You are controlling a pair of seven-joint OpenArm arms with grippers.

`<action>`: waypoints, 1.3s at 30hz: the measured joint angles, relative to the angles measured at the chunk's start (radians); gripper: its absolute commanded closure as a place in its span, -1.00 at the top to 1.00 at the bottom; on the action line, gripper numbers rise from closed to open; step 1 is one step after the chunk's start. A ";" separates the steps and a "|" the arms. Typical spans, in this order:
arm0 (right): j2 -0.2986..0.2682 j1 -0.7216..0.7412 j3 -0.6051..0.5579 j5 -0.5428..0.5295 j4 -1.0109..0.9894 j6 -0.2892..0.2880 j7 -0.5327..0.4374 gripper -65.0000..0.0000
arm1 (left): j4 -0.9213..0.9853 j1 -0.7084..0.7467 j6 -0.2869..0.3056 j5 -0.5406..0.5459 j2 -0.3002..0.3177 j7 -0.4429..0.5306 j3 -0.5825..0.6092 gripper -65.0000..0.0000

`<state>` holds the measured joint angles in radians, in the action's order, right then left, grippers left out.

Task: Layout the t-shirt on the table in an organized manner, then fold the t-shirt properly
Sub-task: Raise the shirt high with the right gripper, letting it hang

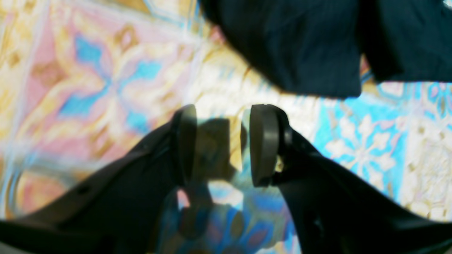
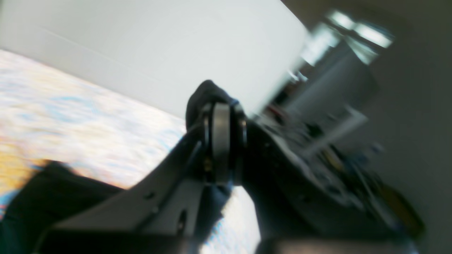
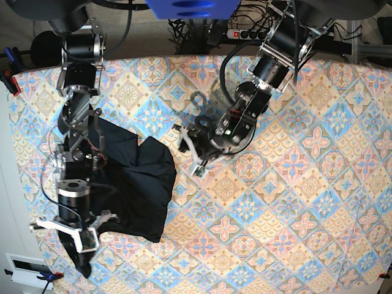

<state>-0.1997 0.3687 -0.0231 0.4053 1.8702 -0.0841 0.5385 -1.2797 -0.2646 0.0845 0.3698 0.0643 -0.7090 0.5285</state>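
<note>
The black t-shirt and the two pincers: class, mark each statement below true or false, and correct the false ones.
1. The left pincer is open and holds nothing. True.
2. The right pincer is open. False: it is shut on a fold of the t-shirt.
3. The t-shirt lies spread flat with its sleeves out. False: it is bunched in a heap.
4. The table has a patterned cloth of diamond tiles. True.
5. The left pincer touches the t-shirt. False: it hovers apart from it.

t-shirt on table, left claw beside it
</note>
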 measured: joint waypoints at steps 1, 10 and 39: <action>-0.008 0.016 -0.021 0.000 0.001 -0.011 0.007 -1.00 | -0.038 0.020 0.002 -0.007 0.019 -0.002 0.000 -0.26; -0.037 0.220 -0.147 0.007 0.042 -0.007 0.008 -1.00 | -0.203 0.101 0.006 -0.003 0.092 0.005 0.001 -0.26; 0.213 0.910 -0.449 -0.079 -0.374 -0.023 0.014 -1.00 | -0.296 0.280 0.006 -0.004 0.177 0.051 -0.173 -0.26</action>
<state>0.0132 1.2785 -0.4721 0.3267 1.4963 -0.1066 0.5522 -1.5753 0.0158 0.0906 0.3656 0.2409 -0.6579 0.3553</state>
